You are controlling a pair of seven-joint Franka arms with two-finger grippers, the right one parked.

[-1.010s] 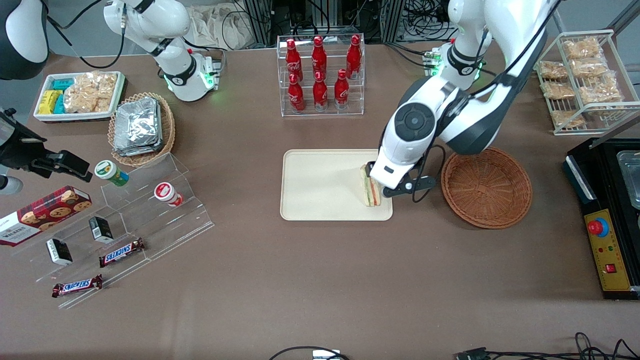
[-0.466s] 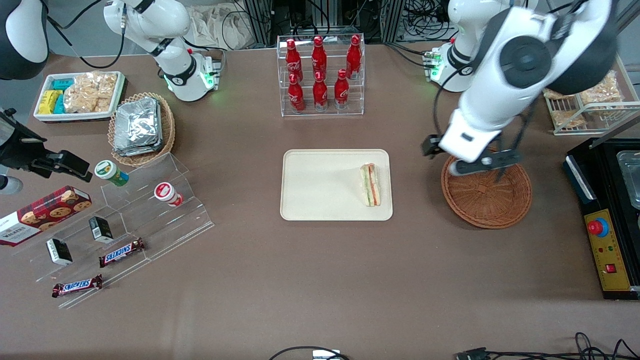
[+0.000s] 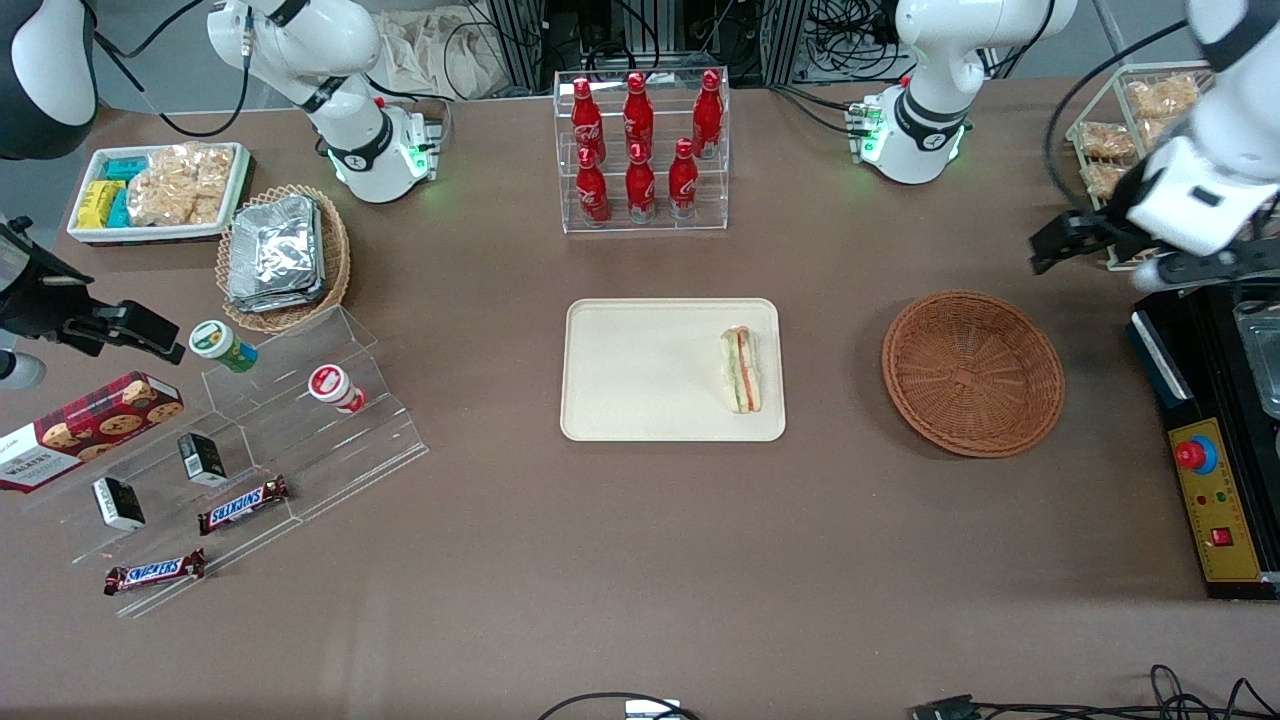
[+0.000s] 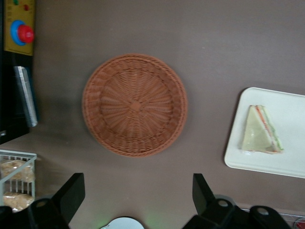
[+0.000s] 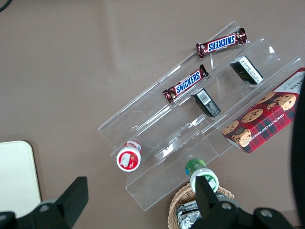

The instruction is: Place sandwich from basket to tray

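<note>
The sandwich, a white wedge with green and red-orange layers, lies on the cream tray near the tray edge closest to the basket. The round brown wicker basket is empty. My left gripper is open and empty, raised high above the table toward the working arm's end, a little farther from the front camera than the basket. In the left wrist view my gripper has its fingers spread wide, with the basket, the tray and the sandwich all below and apart from it.
A wire rack of snack bags and a black control box with a red button stand by the gripper. A clear rack of red bottles stands farther back than the tray. An acrylic stand with snacks sits toward the parked arm's end.
The open gripper rose from the sandwich on the tray and swung over the basket out toward the working arm's end. The sandwich stays on the tray.
</note>
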